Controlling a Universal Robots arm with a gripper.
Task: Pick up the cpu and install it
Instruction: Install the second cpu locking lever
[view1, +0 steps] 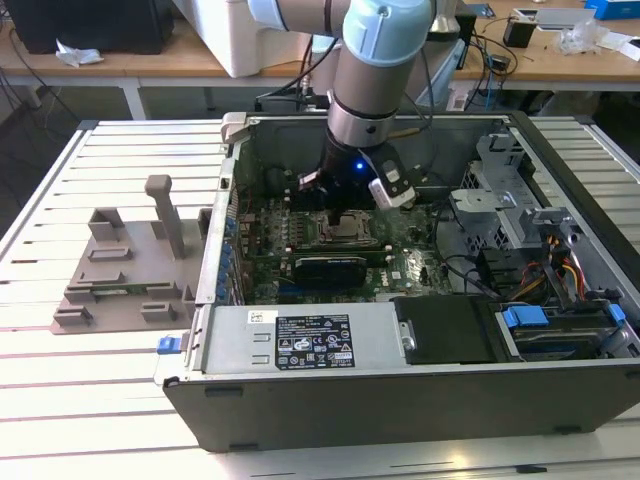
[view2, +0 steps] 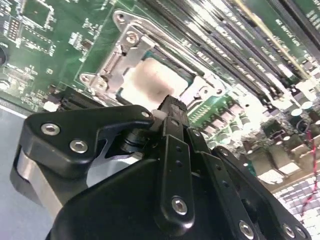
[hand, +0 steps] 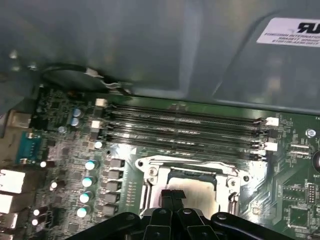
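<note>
The cpu (view2: 148, 79) is a small square chip with a pale silver top. It lies flat inside the metal-framed socket (view2: 119, 46) on the green motherboard. In the first wrist view the cpu (hand: 199, 192) sits in the socket frame (hand: 150, 163) just past my fingertips. My gripper (hand: 172, 196) is shut, its two black fingers pressed together with nothing between them. Its tips hang over the near edge of the chip; whether they touch it I cannot tell. In the exterior view the gripper (view1: 345, 205) reaches down into the open computer case (view1: 400, 400), right above the cpu (view1: 350, 228).
Rows of memory slots (hand: 185, 125) run beside the socket. A grey moulded tray (view1: 110, 270) with upright posts lies outside the case at the exterior view's left. A power supply (view1: 310, 340), drive cage (view1: 500, 190) and cables (view1: 560, 270) crowd the case.
</note>
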